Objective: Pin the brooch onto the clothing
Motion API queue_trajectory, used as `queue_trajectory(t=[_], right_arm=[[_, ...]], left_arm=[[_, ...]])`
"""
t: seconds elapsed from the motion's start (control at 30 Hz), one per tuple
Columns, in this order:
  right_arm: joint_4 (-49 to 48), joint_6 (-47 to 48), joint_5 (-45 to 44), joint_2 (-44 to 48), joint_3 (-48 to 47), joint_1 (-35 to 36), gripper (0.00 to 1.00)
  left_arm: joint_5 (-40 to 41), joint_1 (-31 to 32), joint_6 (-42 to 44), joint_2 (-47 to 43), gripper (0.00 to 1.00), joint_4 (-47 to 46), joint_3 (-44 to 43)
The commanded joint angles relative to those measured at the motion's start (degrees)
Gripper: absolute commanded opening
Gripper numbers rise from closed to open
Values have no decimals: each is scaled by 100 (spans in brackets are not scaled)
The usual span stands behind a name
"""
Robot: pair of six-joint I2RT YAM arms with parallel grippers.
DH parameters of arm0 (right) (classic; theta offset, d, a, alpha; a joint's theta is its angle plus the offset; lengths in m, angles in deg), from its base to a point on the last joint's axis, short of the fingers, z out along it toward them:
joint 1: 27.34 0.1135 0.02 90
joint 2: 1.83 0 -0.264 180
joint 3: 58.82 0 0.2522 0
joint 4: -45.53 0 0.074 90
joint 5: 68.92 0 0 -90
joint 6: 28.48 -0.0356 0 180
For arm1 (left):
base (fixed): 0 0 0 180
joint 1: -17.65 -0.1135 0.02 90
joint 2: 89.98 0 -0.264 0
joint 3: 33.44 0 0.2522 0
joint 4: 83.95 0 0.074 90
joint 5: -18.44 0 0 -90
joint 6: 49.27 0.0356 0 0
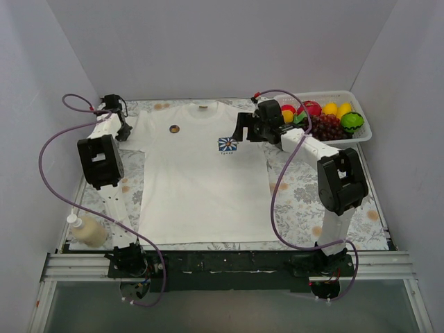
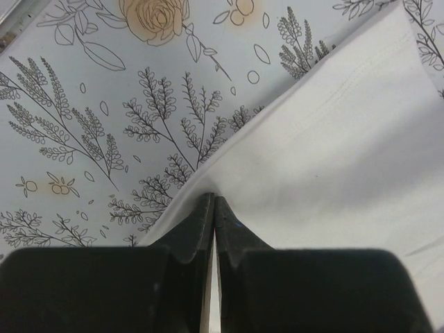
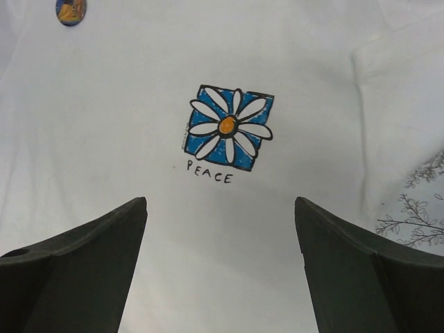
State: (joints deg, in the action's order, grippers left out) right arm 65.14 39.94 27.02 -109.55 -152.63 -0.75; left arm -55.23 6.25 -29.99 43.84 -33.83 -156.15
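The clothing, a white T-shirt, lies flat on the table, neck to the back. On its chest is a printed blue square with a white daisy and the word PEACE under it. The brooch is a small round dark and orange disc lying on the chest left of the print. My right gripper hovers open just right of the print, with only cloth between its fingers. My left gripper is shut, tips at the hem of the left sleeve.
A white basket of plastic fruit stands at the back right, behind the right arm. A small cream bottle stands at the near left corner. A floral tablecloth covers the table. Purple cables loop beside both arms.
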Motion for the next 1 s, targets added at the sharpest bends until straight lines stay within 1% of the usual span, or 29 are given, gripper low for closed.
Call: queue_trajectory(t=[0.0,0.1,0.2,0.3,0.33,0.43,0.53,0.63,0.7,0.73,0.8,0.83,0.87,0.9,0.93,0.97], right_arm=[[-13,154,-224,137,-248,-180,94],[65,189,-356,94,-335,-233,94],[92,277,-558,-12,-458,-242,93],[101,382,-769,-214,-660,-251,93],[110,418,-848,-275,-739,-251,92],[232,558,-1041,-678,-1143,-251,90],[434,725,-1234,-1082,-1618,-251,86],[689,831,-1384,-1539,-2162,-251,83],[821,936,-1393,-1734,-2478,-251,80],[856,971,-1324,-1891,-2567,-251,72],[866,1033,-1288,-2007,-2682,-251,64],[866,1042,-1279,-2112,-2769,-251,58],[848,1051,-1296,-2147,-2814,-251,58],[839,1077,-1314,-2191,-2849,-251,57],[813,1077,-1384,-2296,-2936,-251,57],[830,1086,-1428,-2349,-2998,-251,57]], left_arm=[[387,-345,102,531,0,319,-12],[441,-442,128,566,0,381,-109],[388,-468,111,470,0,355,-13],[160,-468,137,286,0,310,-21],[-50,-469,146,233,0,310,-39],[-262,-372,190,-258,0,267,-74],[-350,-126,234,-865,0,223,48],[-482,277,313,-1489,0,108,391],[-509,716,392,-1849,0,134,627],[-500,857,340,-1981,0,187,733],[-667,1356,287,-2210,0,161,1041],[-702,1507,182,-2455,0,144,1364],[-772,1805,164,-2570,0,39,1541],[-816,1956,129,-2676,0,12,1682],[-860,2096,7,-2851,0,-6,2014],[-947,2359,-21,-2922,0,-84,2148]])
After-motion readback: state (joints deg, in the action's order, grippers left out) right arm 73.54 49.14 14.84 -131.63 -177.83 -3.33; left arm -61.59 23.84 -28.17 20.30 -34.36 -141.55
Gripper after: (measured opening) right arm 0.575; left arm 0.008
